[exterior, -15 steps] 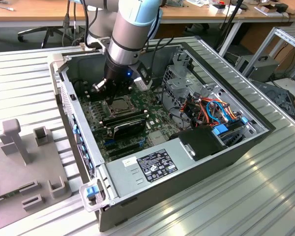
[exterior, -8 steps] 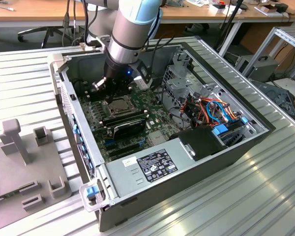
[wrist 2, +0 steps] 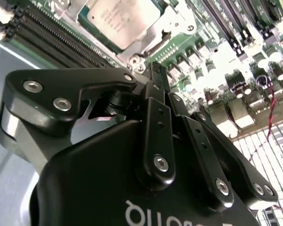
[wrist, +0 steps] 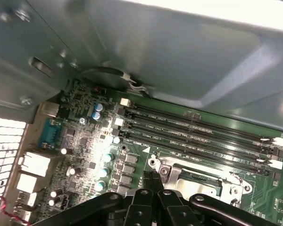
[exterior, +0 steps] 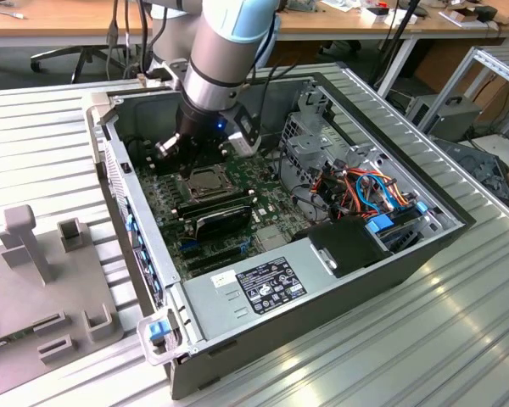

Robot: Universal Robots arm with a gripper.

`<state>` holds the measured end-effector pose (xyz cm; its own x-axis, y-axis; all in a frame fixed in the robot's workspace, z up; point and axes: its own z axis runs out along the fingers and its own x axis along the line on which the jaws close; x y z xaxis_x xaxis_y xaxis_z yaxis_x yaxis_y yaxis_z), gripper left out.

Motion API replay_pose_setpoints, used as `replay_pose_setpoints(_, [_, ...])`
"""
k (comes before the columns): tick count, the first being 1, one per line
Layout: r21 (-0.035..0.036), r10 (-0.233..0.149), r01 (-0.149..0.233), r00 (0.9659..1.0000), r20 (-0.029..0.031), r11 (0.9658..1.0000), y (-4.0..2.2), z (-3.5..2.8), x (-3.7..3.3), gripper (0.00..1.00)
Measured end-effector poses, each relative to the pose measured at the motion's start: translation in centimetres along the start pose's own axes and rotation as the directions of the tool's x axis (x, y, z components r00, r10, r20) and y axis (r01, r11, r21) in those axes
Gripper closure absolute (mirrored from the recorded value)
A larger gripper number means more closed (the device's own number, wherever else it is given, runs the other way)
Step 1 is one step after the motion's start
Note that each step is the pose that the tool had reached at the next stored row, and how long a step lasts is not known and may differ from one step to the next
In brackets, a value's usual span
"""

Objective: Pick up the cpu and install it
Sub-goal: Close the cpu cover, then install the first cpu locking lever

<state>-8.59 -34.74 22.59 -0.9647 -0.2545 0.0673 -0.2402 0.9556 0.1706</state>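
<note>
In the exterior view, an open computer case (exterior: 356, 271) lies across the frame's centre on a ribbed metal table (exterior: 458, 339), with a silver-grey power supply (exterior: 263, 284) along its lower edge, the green motherboard (exterior: 174, 216) behind it, and the robot arm (exterior: 225, 51) reaching down from the top centre into the case. The gripper (wrist 2: 148, 70) hangs just above the socket frame (wrist: 172, 170), its black fingers (wrist 2: 156, 122) pressed together with nothing between them. The cpu (wrist 2: 120, 19), silver-grey, sits in the socket at the top centre of the second wrist view, and at centre-left of the exterior view (exterior: 201, 180), with empty memory slots (wrist: 198, 129) beyond it.
</note>
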Motion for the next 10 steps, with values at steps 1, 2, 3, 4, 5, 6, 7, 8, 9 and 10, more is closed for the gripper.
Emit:
replay_pose_setpoints(1, [-0.0021,0.000,0.000,1.0000,0.0006,1.0000,0.04,-0.21,0.03,0.89])
replay_pose_setpoints(2, [-0.0029,0.000,0.000,1.0000,0.0008,1.0000,0.08,-0.43,0.06,0.89])
replay_pose_setpoints(3, [-0.0040,0.000,0.000,1.0000,0.0011,1.0000,0.15,-0.74,0.11,0.89])
replay_pose_setpoints(4, [-0.0049,0.000,0.000,1.0000,0.0016,1.0000,0.23,-1.07,0.22,0.89])
replay_pose_setpoints(5, [-0.0056,-0.001,0.001,1.0000,0.0019,1.0000,0.27,-1.24,0.29,0.89])
replay_pose_setpoints(6, [-0.0056,-0.001,0.001,1.0000,0.0018,1.0000,0.28,-1.30,0.29,0.89])
replay_pose_setpoints(7, [-0.0058,-0.001,0.001,1.0000,0.0020,1.0000,0.28,-1.30,0.29,0.89])
replay_pose_setpoints(8, [-0.0059,-0.001,0.001,1.0000,0.0020,1.0000,0.29,-1.30,0.30,0.89])
replay_pose_setpoints(9, [-0.0058,-0.001,0.001,1.0000,0.0020,1.0000,0.29,-1.30,0.30,0.89])
replay_pose_setpoints(10, [-0.0058,-0.001,0.001,1.0000,0.0018,1.0000,0.29,-1.31,0.30,0.89])
